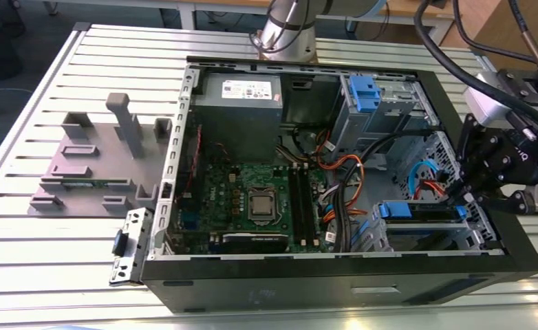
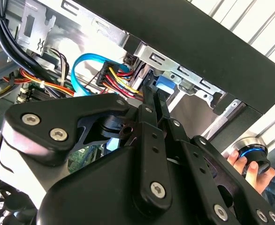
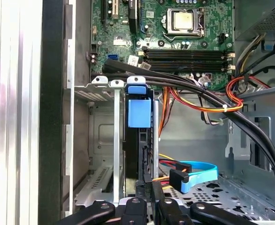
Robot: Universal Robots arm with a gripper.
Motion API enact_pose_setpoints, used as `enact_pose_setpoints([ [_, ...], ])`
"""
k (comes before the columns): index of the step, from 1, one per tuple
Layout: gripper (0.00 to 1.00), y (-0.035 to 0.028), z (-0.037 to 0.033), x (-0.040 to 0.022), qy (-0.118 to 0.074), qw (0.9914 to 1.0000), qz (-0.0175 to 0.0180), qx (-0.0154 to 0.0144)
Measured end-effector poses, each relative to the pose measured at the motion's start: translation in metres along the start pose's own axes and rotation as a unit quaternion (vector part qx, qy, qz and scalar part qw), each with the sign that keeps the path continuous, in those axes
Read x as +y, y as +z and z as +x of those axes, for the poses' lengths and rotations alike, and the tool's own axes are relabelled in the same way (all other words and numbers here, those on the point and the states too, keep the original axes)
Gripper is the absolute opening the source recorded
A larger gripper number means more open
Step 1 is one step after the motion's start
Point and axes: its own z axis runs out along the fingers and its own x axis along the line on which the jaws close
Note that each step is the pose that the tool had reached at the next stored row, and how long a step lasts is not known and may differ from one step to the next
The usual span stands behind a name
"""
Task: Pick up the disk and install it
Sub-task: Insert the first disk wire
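The disk (image 1: pixel 420 212), framed by its bright blue bracket, sits edge-up in the drive cage at the case's corner on the exterior view's right. The first wrist view looks along it, with the blue bracket tab (image 3: pixel 139 112) at its far end. My gripper (image 1: pixel 460 196) is at the disk's end nearest the case wall. Its two narrow black fingers (image 2: pixel 149 101) stand close together, pinched on the disk's edge. The blue bracket (image 2: pixel 168 84) shows just past the fingertips. My gripper (image 3: pixel 149 185) reaches into the cage slot.
The open computer case (image 1: pixel 342 275) holds a motherboard (image 1: pixel 250 199), a grey power supply (image 1: pixel 241 103) and another blue bracket (image 1: pixel 364 93) in the far bay. Orange and black cables (image 3: pixel 198 101) and a blue cable (image 3: pixel 198 171) run beside the cage. A hand (image 2: pixel 248 166) holds a round knob outside the case.
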Motion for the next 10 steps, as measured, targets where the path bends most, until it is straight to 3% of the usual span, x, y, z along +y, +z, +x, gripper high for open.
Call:
enact_pose_setpoints([
  [10, 0.17, 0.0042, 0.0001, 0.0034, 0.000, 1.00000, 0.0000, -0.0001],
])
